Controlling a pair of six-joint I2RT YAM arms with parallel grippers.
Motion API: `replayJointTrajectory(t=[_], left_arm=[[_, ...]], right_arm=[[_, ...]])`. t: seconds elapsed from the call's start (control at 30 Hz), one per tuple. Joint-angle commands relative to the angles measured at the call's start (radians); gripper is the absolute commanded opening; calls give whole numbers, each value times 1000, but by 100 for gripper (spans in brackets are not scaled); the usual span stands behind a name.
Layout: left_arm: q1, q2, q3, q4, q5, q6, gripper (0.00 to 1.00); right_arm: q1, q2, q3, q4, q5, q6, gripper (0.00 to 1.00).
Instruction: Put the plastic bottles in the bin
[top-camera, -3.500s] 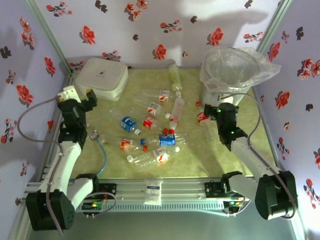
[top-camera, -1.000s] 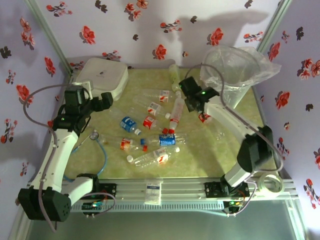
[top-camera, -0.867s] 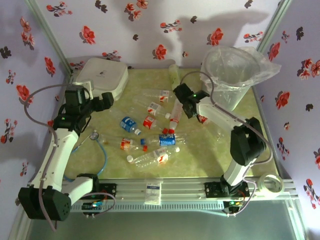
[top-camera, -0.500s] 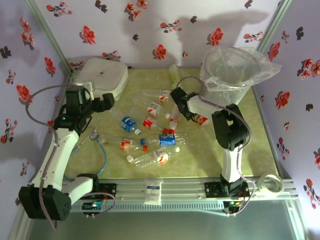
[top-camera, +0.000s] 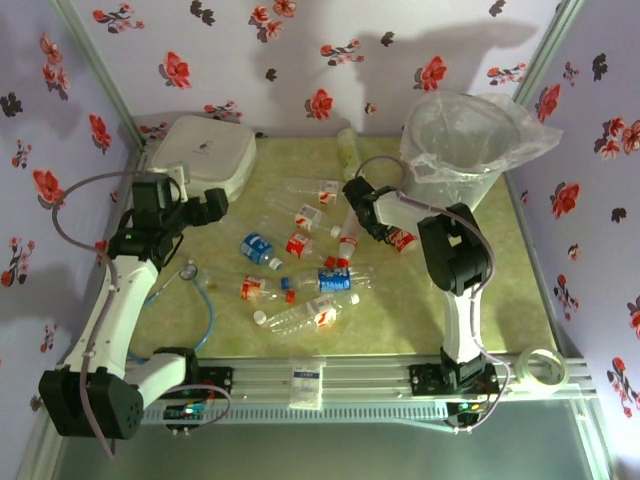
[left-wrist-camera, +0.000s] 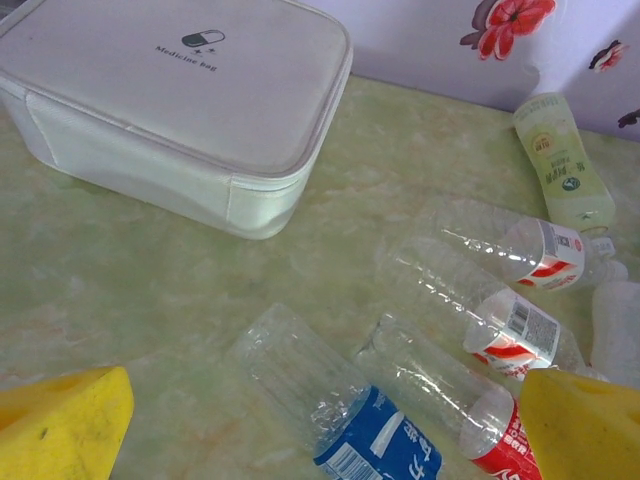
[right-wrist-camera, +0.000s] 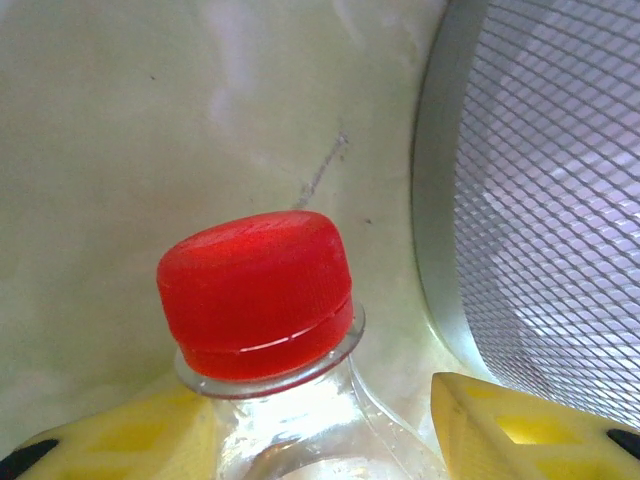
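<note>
Several clear plastic bottles lie across the table's middle: a blue-labelled one (top-camera: 258, 247), red-labelled ones (top-camera: 300, 243) and a pale green one (top-camera: 349, 150). My left gripper (top-camera: 212, 203) hovers open at their left edge. In the left wrist view its yellow fingers (left-wrist-camera: 60, 425) frame the blue-labelled bottle (left-wrist-camera: 340, 410). The bin (top-camera: 455, 150) stands at the back right. My right gripper (top-camera: 392, 225) sits low beside it, closed on a red-capped bottle (top-camera: 404, 239). In the right wrist view the red cap (right-wrist-camera: 255, 290) rises between the fingers (right-wrist-camera: 520, 430), with the bin's wall (right-wrist-camera: 550, 200) close on the right.
A white lidded box (top-camera: 205, 155) marked "Medicine bag" (left-wrist-camera: 180, 90) sits at the back left. A blue tube (top-camera: 207, 300) and a small ring (top-camera: 188, 270) lie near the left arm. A tape roll (top-camera: 545, 365) and a white packet (top-camera: 307, 383) rest by the front rail.
My right arm has swung in from the right and folded, bringing its gripper low onto the bottle beside the bin. My left gripper has moved right towards the bottles.
</note>
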Motion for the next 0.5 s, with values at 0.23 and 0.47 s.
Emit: replayJointTrajectory(t=[0.23,0.47], left_arm=[[31,6,-8,6,16,10,99],[35,13,-13,7,25,1,99]], right_arm=[[79,-393,97,-158,-53,-4,42],[60,-655,271,-33,-314,4,42]])
